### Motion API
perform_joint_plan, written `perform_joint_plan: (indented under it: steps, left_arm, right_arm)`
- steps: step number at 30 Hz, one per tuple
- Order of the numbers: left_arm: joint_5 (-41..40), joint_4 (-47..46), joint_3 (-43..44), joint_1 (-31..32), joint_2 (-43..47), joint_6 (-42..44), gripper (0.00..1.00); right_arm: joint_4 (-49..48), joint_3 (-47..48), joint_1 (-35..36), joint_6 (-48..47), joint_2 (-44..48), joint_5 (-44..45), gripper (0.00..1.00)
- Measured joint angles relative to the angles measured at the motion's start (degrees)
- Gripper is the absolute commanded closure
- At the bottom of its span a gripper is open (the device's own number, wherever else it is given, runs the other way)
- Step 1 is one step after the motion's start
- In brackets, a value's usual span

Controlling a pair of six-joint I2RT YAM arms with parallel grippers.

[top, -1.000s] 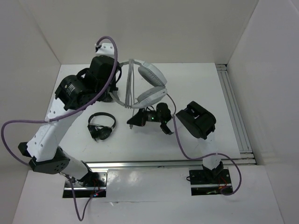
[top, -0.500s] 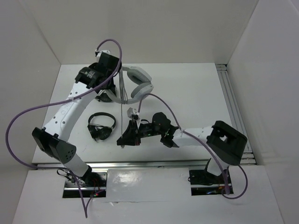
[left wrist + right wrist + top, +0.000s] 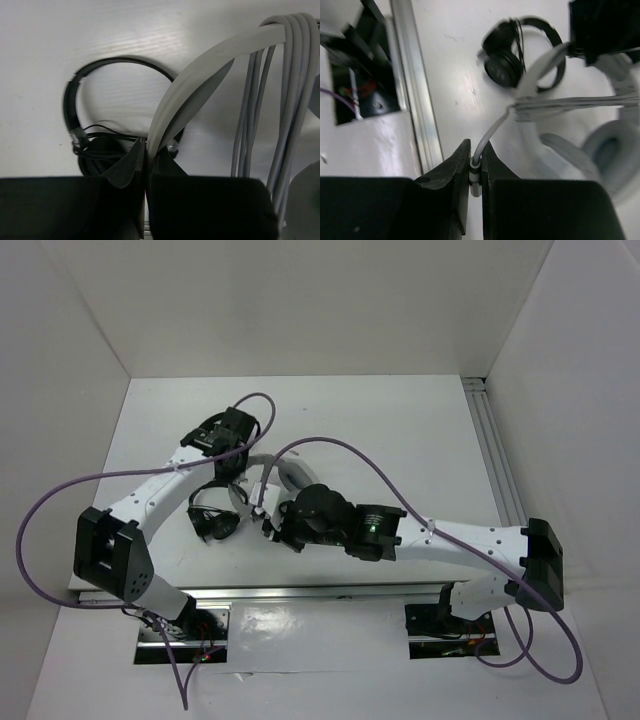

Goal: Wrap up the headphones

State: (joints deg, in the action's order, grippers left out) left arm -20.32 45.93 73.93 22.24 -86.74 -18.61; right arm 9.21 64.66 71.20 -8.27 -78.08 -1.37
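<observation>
Right wrist view, nearest to me: my right claw point(image 3: 475, 162) is closed on the plug end of the cable point(image 3: 492, 131). Behind it, several turns of cable already lie around the headband point(image 3: 200, 82) of the headphones point(image 3: 607, 150), which are held in the air over the left-middle part of the table point(image 3: 420, 430), beside small black headphones point(image 3: 502, 62). My left claw point(image 3: 146, 152) pinches the headband. I judge that only the last short piece remains to be wound and secured.

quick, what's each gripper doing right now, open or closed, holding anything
left gripper: closed, pinching the grey headband of the headphones.
right gripper: closed on the end of the grey cable.
</observation>
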Motion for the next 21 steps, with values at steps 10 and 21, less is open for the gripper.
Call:
perform_joint_plan:
  steps: [10,21]
  left_arm:
    - [7.54,-3.54,-7.85,14.01,1.60,10.67,1.00]
    - [13.05,-0.92,-8.48,17.57,14.82,14.36,1.00]
  right_arm:
    - [18.91,5.64,6.82,-6.47,-1.62,19.54,1.00]
    - [21.90,2.69,9.22,-10.51,4.83,31.52,1.00]
